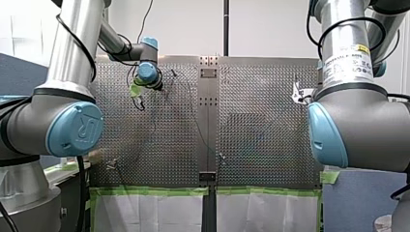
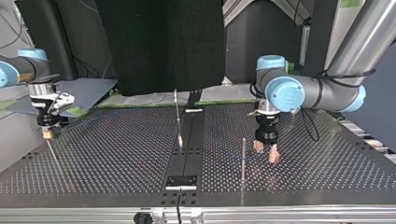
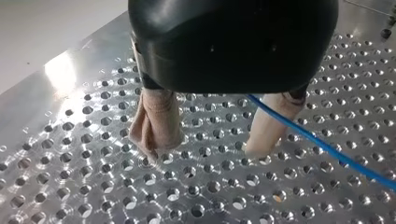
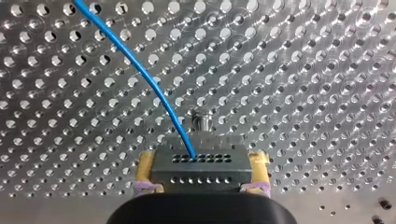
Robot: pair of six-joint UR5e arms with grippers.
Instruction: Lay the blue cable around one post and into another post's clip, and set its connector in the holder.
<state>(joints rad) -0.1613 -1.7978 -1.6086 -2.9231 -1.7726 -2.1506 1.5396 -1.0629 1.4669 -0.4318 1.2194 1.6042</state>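
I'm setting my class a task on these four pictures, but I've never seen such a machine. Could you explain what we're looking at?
These are two robot arms working at a metal table full of holes. The front view looks from behind the arms; the top view faces them from across the table; the other two come from cameras on the wrists. Thin posts stand on the table. The right gripper, with yellow pads, is shut on a grey metal connector, and a blue cable runs out of it. The left gripper, with beige pads, is open, low over the table; the cable passes beside one finger, not gripped.
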